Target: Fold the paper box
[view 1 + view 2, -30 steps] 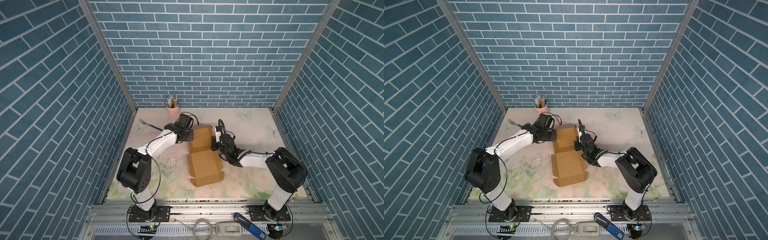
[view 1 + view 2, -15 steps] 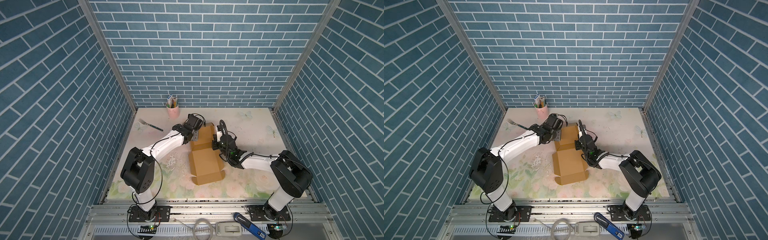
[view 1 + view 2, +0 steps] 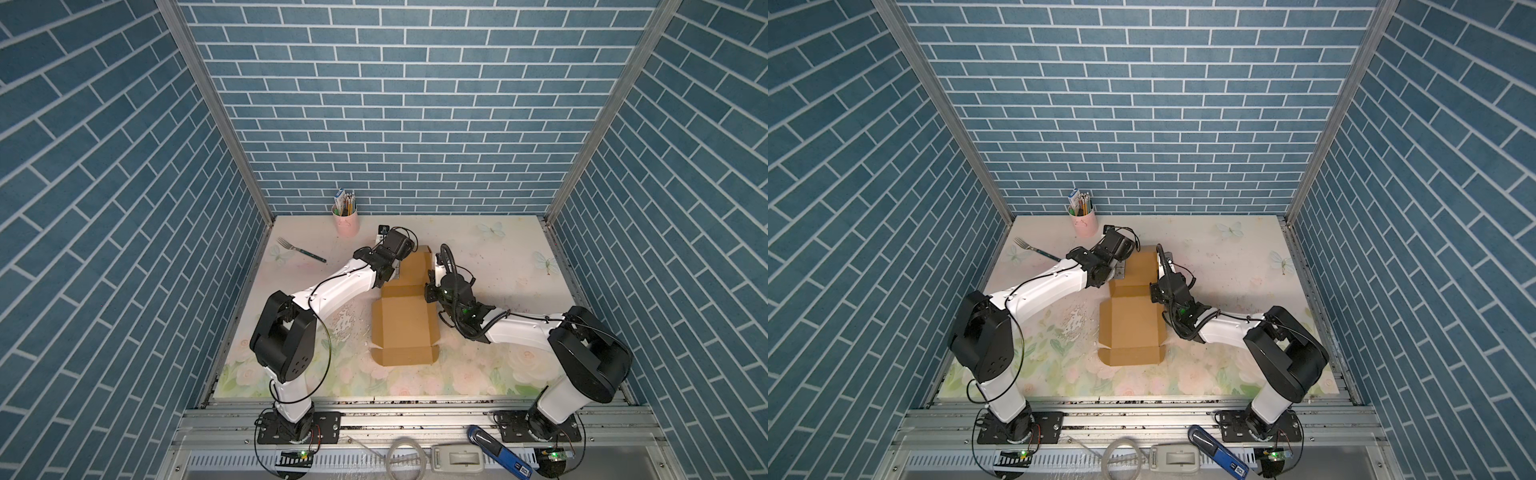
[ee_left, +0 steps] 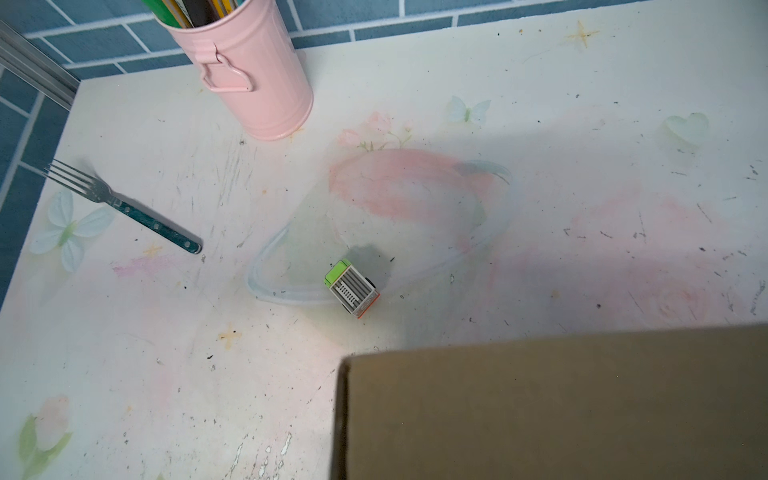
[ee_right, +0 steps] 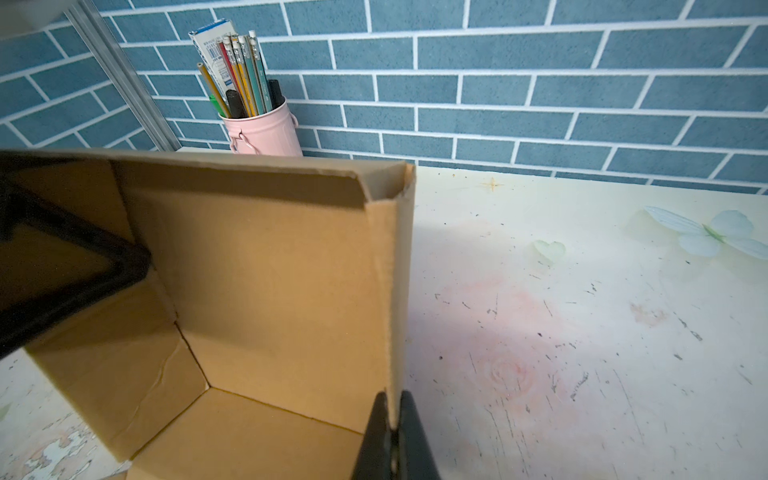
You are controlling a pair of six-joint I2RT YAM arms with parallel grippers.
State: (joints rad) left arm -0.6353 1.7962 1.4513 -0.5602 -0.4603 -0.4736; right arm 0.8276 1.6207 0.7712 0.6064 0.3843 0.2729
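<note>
Box [image 3: 405,328]: middle of table [image 3: 503,253], between both grippers; near panel lies flat, far panel stands raised.
Right gripper [image 5: 392,422]: clenched on the box's right side wall, with the cardboard edge between its fingers.
Left gripper [image 3: 396,269]: at the raised panel's left edge; grip cannot be told.
Far left: pink cup [image 3: 345,222], fork [image 3: 301,250], toy truck [image 4: 352,288].

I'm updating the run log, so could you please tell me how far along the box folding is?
Done: the far panel of the paper box is raised. In hand: the right gripper pinches its right edge; the left gripper is at its left edge, grip unclear. Left: the near flap lies flat; the box is open.
</note>
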